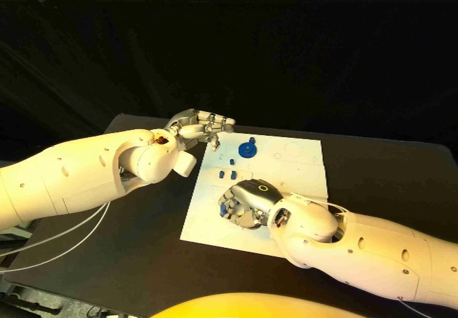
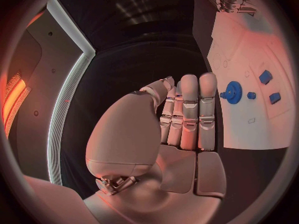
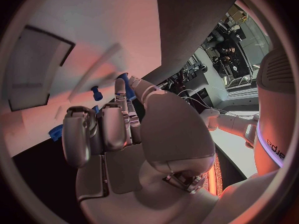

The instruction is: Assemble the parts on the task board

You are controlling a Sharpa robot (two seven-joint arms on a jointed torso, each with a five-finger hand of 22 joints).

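1. Right hand [image 1: 246, 202], silver and many-fingered, lies nearest the camera in the head view, palm down over the near-left part of the white rectangular task board [image 1: 286, 165]. Its fingers are curled down round a small blue part [image 1: 224, 209] at its left side. The right wrist view shows a blue piece [image 3: 126, 84] against the fingertips; whether it is truly pinched or only touched cannot be told.

2. Just beyond this hand, toward the far edge of the board, two small blue block parts [image 1: 226, 175] lie side by side, and a smaller blue peg [image 1: 233, 161] lies past them.

3. Farther still, the blue gear-shaped part [image 1: 248, 149] sits near the far-left corner of the board. Its short blue handle points toward the far edge.

4. Left hand [image 1: 198, 126], silver like the other, hovers at the far-left corner of the board, just beside the gear. The left wrist view shows its fingers [image 2: 189, 109] straight and pressed together, holding nothing.

5. Governing relation: the gear lies nearer the left hand, while the blocks lie nearer the right hand. Judged from this layout, the right hand suits work on the near parts.
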